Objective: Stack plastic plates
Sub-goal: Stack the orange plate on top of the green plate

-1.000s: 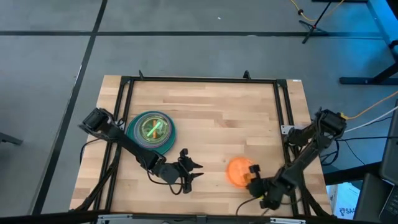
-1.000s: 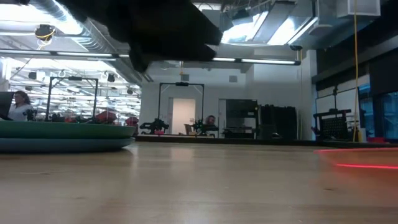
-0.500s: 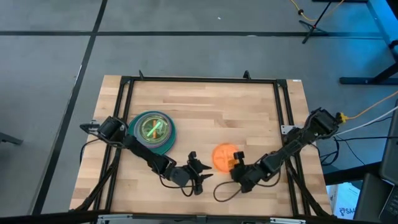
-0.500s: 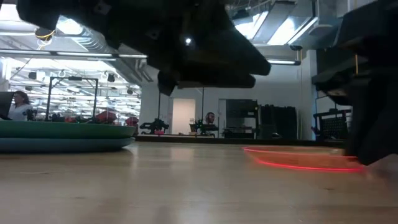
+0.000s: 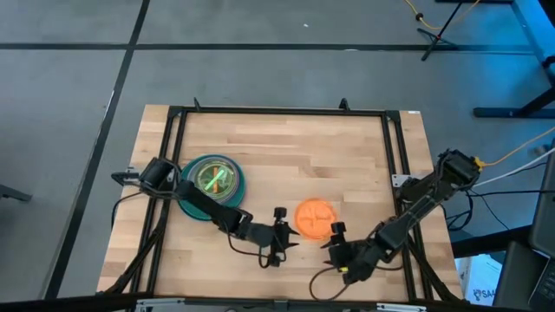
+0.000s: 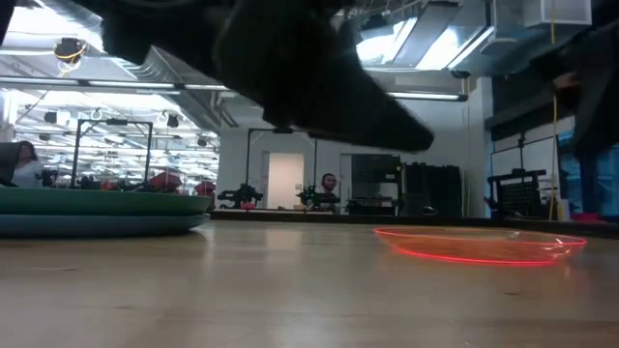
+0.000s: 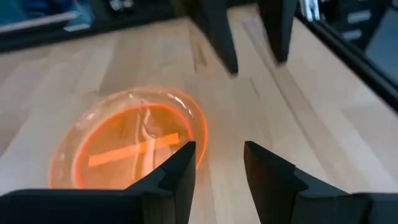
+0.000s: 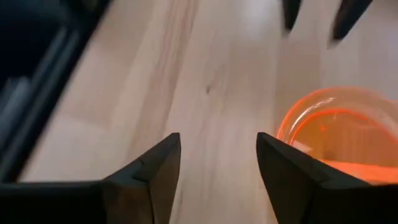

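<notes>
A stack of plastic plates (image 5: 211, 182), green on top and teal at the bottom, rests flat on the table's left half and also shows as the stack (image 6: 97, 213) in the low view. A single orange plate (image 5: 314, 217) lies flat on the wood near the middle, toward the near edge. My left gripper (image 5: 284, 236) stands open just left of the orange plate (image 7: 130, 146), touching nothing. My right gripper (image 5: 335, 247) is open on the plate's near right side, and the plate (image 8: 336, 130) lies beyond its fingertips.
A black frame (image 5: 277, 111) runs around the wooden tabletop. Bare wood lies between the stack and the orange plate (image 6: 479, 245) and across the table's far half. The two grippers face each other closely at the near edge.
My right gripper has moved the orange plate toward the table's left and a little toward the far edge. It has then opened, let the plate go and drawn back toward the near edge. My left gripper has gone right, toward the plate.
</notes>
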`<move>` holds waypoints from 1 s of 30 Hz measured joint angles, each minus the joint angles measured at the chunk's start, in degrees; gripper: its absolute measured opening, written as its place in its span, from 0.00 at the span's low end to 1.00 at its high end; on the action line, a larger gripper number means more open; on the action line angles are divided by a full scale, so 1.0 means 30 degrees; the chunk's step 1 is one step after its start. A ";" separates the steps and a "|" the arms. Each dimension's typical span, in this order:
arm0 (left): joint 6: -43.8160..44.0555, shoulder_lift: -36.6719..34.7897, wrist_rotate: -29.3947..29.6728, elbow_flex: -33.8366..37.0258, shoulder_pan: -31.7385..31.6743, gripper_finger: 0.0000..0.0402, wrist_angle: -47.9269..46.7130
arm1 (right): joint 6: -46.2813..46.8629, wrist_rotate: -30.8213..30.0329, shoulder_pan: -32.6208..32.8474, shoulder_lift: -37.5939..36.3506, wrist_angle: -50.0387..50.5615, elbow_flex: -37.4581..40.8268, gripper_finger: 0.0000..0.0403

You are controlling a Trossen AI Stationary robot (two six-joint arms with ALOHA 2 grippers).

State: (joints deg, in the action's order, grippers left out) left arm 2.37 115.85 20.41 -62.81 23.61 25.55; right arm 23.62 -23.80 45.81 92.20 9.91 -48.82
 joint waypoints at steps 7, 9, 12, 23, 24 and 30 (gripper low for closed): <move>-0.1490 0.0038 -0.2088 -0.0007 -0.1073 0.32 -0.1233 | 0.3902 -0.1709 0.0387 -0.0006 -0.0504 -0.0309 0.51; -0.1534 0.0357 -0.3104 -0.0007 -0.1384 0.32 -0.1183 | 0.4724 -0.1737 0.0384 -0.0006 -0.0492 -0.0306 0.51; -0.2267 0.0910 -0.3489 0.0006 -0.1866 0.32 -0.0963 | 0.5577 -0.1737 0.0412 -0.0006 -0.0545 -0.0306 0.51; -0.4310 0.1406 -0.7163 -0.0378 -0.3558 0.32 -0.0353 | 0.5867 -0.2203 0.0741 -0.0006 -0.0879 -0.0306 0.51; -0.4565 0.1407 -0.7296 -0.0378 -0.3523 0.32 -0.0336 | 0.6010 -0.2183 0.0741 -0.0006 -0.0841 -0.0306 0.51; -0.4843 0.2352 -0.7227 -0.0484 -0.3497 0.29 0.0242 | 0.6503 -0.1947 0.0741 -0.0006 -0.0812 -0.0306 0.51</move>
State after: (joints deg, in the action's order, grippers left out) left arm -12.16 122.91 -1.27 -64.26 13.12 26.27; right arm 43.13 -29.65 48.03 92.18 7.48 -49.74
